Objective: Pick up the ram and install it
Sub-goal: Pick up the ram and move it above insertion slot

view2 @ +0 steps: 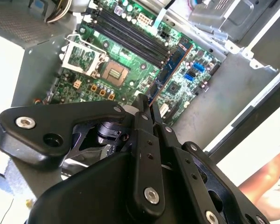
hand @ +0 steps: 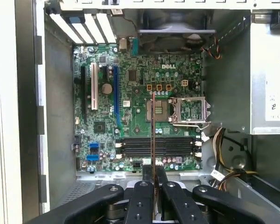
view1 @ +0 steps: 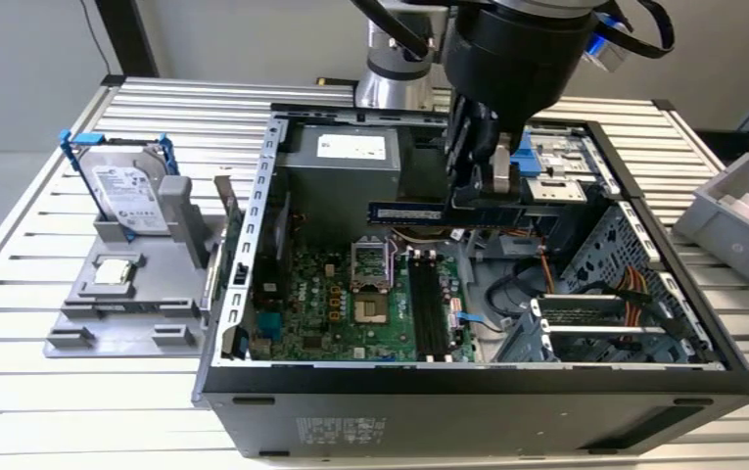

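In the exterior view my gripper [view1: 475,199] hangs inside the open computer case [view1: 479,377], above the motherboard [view1: 335,304]. It is shut on the ram [view1: 411,211], a thin blue stick held level and on edge, sticking out toward the exterior view's left. In the first wrist view the ram [hand: 153,135] [view2: 173,63] shows edge-on, in the second with its blue face at a slant, running out from between the black fingers [hand: 142,191] [view2: 140,109]. The long black memory slots [hand: 156,145] [view2: 126,37] [view1: 427,308] lie below it on the green board, and the ram is well above them.
A silver hard drive in a blue frame [view1: 132,191] stands on a grey fixture [view1: 126,294] at the exterior view's left, with a small square chip [view1: 116,272] on it. A grey bin [view1: 740,230] sits at the right. Case walls, the power supply [view1: 348,162] and cables [view1: 609,294] hem the board in.
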You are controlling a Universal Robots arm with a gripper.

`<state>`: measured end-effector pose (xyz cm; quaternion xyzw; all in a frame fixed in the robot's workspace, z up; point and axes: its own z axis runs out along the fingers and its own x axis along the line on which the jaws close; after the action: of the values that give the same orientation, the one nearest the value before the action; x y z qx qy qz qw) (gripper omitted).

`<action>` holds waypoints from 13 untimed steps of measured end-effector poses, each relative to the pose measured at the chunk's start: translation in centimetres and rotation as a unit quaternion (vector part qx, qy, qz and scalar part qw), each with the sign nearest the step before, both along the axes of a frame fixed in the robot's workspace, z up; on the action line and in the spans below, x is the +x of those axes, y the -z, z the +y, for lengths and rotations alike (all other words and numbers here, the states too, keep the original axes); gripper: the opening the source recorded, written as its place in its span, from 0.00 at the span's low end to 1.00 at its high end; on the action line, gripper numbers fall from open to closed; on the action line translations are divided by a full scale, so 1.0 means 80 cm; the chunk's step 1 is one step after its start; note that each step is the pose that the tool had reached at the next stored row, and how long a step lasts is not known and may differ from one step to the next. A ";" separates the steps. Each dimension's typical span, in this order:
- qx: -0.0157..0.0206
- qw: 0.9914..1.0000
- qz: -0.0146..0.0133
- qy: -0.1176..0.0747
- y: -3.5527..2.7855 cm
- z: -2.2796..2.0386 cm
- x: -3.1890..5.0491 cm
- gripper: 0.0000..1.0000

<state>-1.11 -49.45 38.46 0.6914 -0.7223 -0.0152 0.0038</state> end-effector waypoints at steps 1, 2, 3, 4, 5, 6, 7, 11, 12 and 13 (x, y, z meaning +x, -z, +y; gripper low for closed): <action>0.000 1.000 0.000 0.000 0.0000 0.0000 0.002 0.00; 0.000 1.000 0.000 0.000 0.0000 0.0000 0.003 0.00; 0.000 1.000 0.000 0.000 0.0000 0.0000 0.005 0.00; 0.000 1.000 0.000 0.000 0.0000 0.0000 0.006 0.00; 0.000 1.000 0.000 0.001 0.0000 0.0000 0.008 0.00; 0.000 1.000 0.000 0.002 0.0000 0.0000 0.009 0.00; 0.000 1.000 0.000 0.004 0.0001 0.0001 0.011 0.00; 0.000 1.000 0.000 0.013 0.0000 0.0000 0.015 0.00; 0.000 1.000 0.000 0.016 0.0000 0.0001 0.016 0.00; 0.000 1.000 0.000 0.018 0.0000 0.0001 0.017 0.00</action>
<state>0.27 -49.45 38.46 0.6781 -0.7348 -0.0152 0.0038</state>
